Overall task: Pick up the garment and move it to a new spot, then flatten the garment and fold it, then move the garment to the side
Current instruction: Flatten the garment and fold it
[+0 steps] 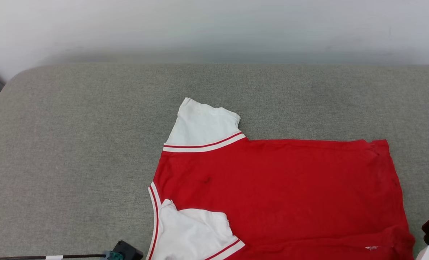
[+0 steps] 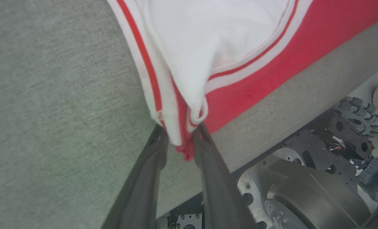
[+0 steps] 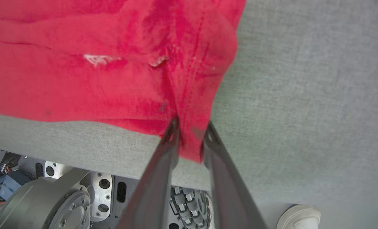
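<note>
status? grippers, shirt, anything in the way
Left gripper opening on garment, near sleeve; right gripper opening on near hem corner. Garment spread on grey cushion. Pale shoe on floor below.

Head above, wrists near shared garment [image 1: 272, 187]

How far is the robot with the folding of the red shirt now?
Done so far: the garment lies spread nearly flat on the grey cushion. In hand: the left pincer is opening on its striped trim, the right pincer on a hem corner, both at the near edge. Left: the fold itself, since the far sleeve sticks out, and moving it aside.
</note>
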Controlling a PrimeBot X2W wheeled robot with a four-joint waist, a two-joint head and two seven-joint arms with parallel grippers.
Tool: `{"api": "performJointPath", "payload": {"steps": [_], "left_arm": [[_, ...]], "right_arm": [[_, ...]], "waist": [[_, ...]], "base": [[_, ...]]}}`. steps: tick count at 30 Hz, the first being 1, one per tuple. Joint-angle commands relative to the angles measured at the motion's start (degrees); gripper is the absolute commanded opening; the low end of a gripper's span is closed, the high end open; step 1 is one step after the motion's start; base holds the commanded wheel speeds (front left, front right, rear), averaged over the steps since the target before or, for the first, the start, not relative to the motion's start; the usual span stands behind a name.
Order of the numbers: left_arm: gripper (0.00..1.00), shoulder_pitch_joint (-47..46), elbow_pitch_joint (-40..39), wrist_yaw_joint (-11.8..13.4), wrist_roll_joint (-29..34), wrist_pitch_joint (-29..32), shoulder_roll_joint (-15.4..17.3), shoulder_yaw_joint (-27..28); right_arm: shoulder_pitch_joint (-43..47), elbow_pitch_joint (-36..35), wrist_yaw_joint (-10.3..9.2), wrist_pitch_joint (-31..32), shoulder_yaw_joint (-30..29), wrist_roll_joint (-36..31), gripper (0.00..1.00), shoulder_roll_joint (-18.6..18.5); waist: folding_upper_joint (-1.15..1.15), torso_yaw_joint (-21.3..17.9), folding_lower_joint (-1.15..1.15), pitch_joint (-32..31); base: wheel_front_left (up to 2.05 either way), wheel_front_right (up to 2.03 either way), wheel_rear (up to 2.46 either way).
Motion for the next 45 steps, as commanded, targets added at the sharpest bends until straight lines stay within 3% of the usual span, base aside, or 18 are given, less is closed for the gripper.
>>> {"api": "performJointPath", "payload": {"steps": [1, 9, 12, 18, 23, 27, 31, 36, 41, 45], "left_arm": [[1.00, -0.82, 0.54, -0.27, 0.42, -0.94, -0.49, 0.11], [1.00, -2.99, -0.34, 1.52, 1.84, -8.90, -2.40, 3.82], [1.00, -3.95, -1.55, 2.23, 1.20, -16.22, -5.10, 7.08], [1.00, -6.15, -0.39, 4.26, 6.07, -27.01, -7.37, 9.76], [1.00, -6.36, 0.34, 8.30, 9.16, -33.45, -10.82, 12.81], [1.00, -4.64, -1.01, 9.33, 9.47, -34.57, -14.29, 16.74], [1.00, -2.27, -3.00, 8.08, 11.41, -34.63, -18.02, 21.32], [1.00, -1.20, -2.78, 5.27, 13.97, -34.59, -20.54, 24.56], [1.00, -2.93, -1.07, 2.50, 15.50, -34.59, -21.14, 26.08], [1.00, -8.09, 0.44, -0.49, 15.61, -32.22, -18.21, 26.01]], "right_arm": [[-1.05, 0.37, -0.06, -1.16, 0.26, -0.16, 1.00, 0.50], [-3.10, -1.49, -0.05, -6.52, -0.62, -0.23, 1.00, 0.18], [-4.64, -3.44, -0.06, -11.25, -1.90, 1.45, 1.00, 1.29], [-7.73, -7.68, -0.05, -24.69, -1.91, -0.41, 1.00, 2.18], [-9.03, -10.01, -0.05, -36.71, -3.52, -1.66, 1.00, 6.06], [-9.11, -10.94, -0.04, -43.76, -4.19, -3.33, 1.00, 10.75], [-8.85, -10.00, -0.04, -49.51, -3.59, -4.78, 1.00, 14.84], [-8.94, -8.27, -0.04, -54.04, -2.15, -5.54, 1.00, 17.17], [-9.76, -6.34, -0.04, -56.29, -1.61, -4.55, 1.00, 18.38], [-11.24, -6.54, -0.04, -56.95, -1.07, -3.65, 1.00, 18.81]], "waist": [[0.00, 0.04, 0.00, -0.24], [0.00, 0.19, 0.00, -2.42], [0.00, 0.23, 0.00, -3.05], [0.00, -0.21, 0.00, -3.43], [0.00, -0.87, 0.00, -2.96], [0.00, -1.56, 0.00, -2.31], [0.00, -1.86, 0.00, -1.96], [0.00, -2.29, 0.00, -0.65], [0.00, -3.22, 0.00, 1.33], [0.00, -4.48, 0.00, 4.54]], "base": [[0.00, 0.00, 0.00], [0.00, 0.00, 0.00], [0.00, 0.00, 0.00], [0.00, 0.00, 0.00], [0.00, 0.00, 0.00], [0.00, 0.00, 0.00], [0.00, 0.00, 0.00], [0.00, 0.00, 0.00], [0.00, 0.00, 0.00], [0.00, 0.00, 0.00]]}}
